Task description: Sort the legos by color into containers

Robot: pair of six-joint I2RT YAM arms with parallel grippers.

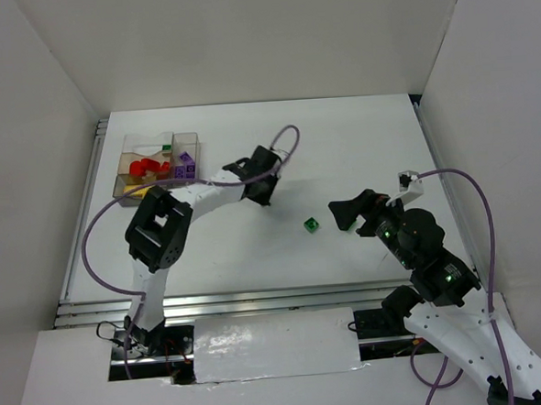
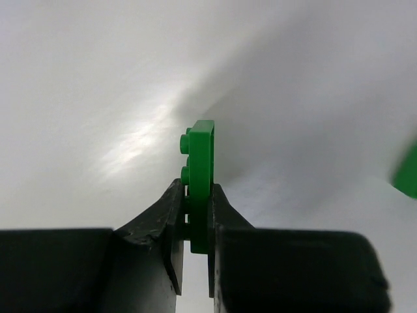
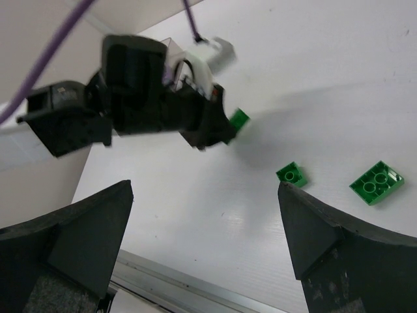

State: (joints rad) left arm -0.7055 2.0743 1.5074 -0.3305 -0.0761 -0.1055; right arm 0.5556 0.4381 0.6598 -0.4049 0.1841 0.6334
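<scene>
My left gripper [image 1: 264, 197] is shut on a thin green lego plate [image 2: 201, 163], held upright above the middle of the table; the right wrist view shows that lego [image 3: 239, 119] at its tips. My right gripper [image 1: 345, 213] is open and empty, fingers wide apart [image 3: 205, 184]. A small green lego [image 1: 310, 224] lies on the table between the two grippers, and also shows in the right wrist view [image 3: 291, 174]. A larger green lego [image 3: 376, 182] lies beside it. The clear divided container [image 1: 190, 138] stands at the far left with red, purple, yellow and green legos inside.
White walls enclose the table on three sides. A metal rail [image 1: 258, 301] runs along the table's near edge. The left arm's purple cable [image 1: 97, 227] loops beside the container.
</scene>
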